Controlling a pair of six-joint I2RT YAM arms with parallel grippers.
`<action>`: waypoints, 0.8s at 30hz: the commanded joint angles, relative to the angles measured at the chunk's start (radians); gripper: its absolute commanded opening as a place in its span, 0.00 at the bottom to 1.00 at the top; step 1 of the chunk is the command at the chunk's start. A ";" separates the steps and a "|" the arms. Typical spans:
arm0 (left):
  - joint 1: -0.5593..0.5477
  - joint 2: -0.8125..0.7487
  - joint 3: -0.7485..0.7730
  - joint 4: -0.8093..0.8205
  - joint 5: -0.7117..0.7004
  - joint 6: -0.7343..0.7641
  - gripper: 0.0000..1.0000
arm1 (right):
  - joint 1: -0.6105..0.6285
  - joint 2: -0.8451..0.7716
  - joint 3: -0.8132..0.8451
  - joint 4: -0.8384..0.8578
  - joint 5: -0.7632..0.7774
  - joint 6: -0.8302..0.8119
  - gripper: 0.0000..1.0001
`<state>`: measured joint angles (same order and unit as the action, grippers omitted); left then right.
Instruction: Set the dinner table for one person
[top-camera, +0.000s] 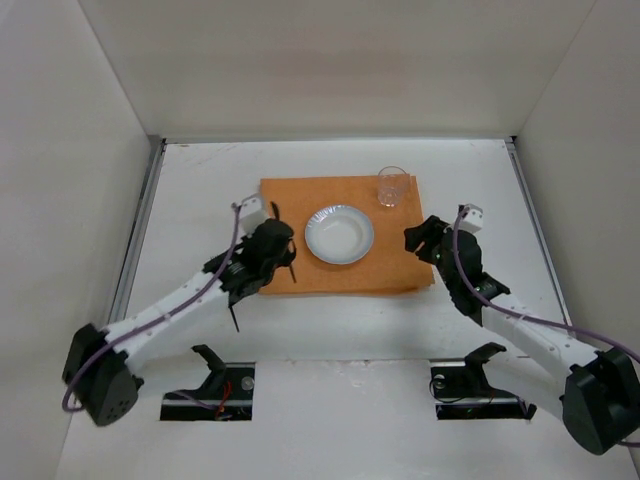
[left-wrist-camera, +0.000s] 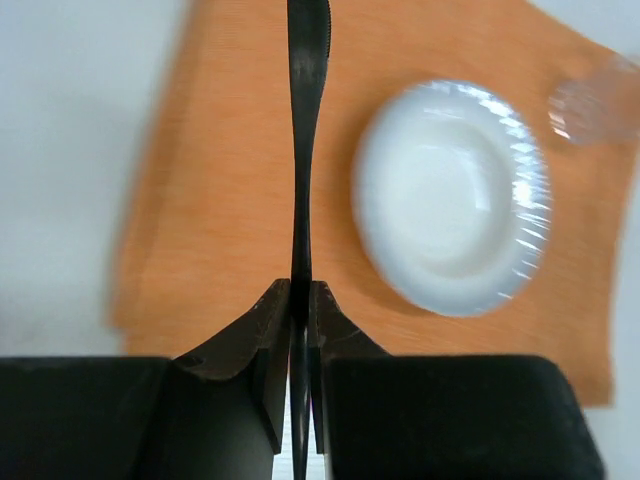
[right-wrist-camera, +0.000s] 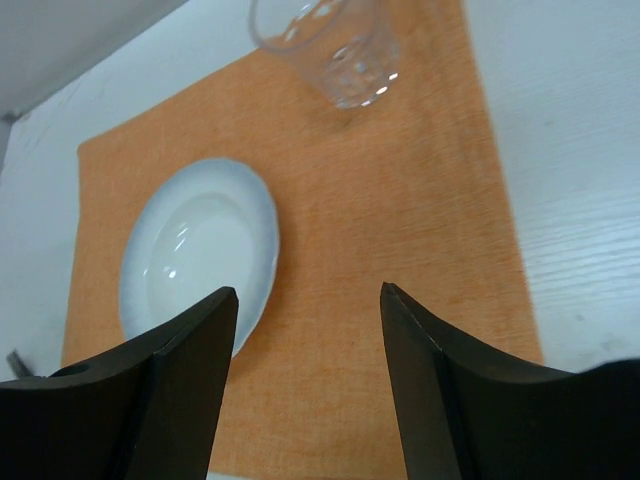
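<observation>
The white dinner table (top-camera: 200, 180) carries an orange placemat (top-camera: 290, 200) with a white plate (top-camera: 339, 233) at its middle and a clear glass (top-camera: 392, 186) at its far right corner. My left gripper (top-camera: 280, 248) hovers over the mat's left part, shut on a thin black piece of cutlery (left-wrist-camera: 303, 150) seen edge-on, its tip pointing away, left of the plate (left-wrist-camera: 450, 195). My right gripper (top-camera: 414, 238) is open and empty over the mat's right edge. In the right wrist view, its gripper (right-wrist-camera: 308, 292) frames bare mat (right-wrist-camera: 400, 200), with the plate (right-wrist-camera: 200, 250) to the left and the glass (right-wrist-camera: 330, 50) ahead.
White walls close in the table on three sides. Metal rails (top-camera: 140, 230) run along the left and right edges. Two dark mounting slots (top-camera: 210, 392) sit at the near edge by the arm bases.
</observation>
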<state>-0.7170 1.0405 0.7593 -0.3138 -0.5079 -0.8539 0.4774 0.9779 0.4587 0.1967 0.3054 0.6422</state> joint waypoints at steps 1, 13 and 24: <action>-0.124 0.201 0.159 0.168 0.025 0.029 0.01 | -0.058 -0.022 -0.012 -0.026 0.110 0.046 0.66; -0.253 0.838 0.661 0.380 0.155 0.010 0.01 | -0.159 -0.180 -0.081 -0.042 0.089 0.109 0.65; -0.250 1.023 0.785 0.378 0.183 -0.060 0.01 | -0.167 -0.157 -0.077 -0.028 0.035 0.111 0.65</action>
<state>-0.9604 2.0884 1.4940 0.0330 -0.3321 -0.8875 0.3138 0.8307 0.3779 0.1345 0.3637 0.7422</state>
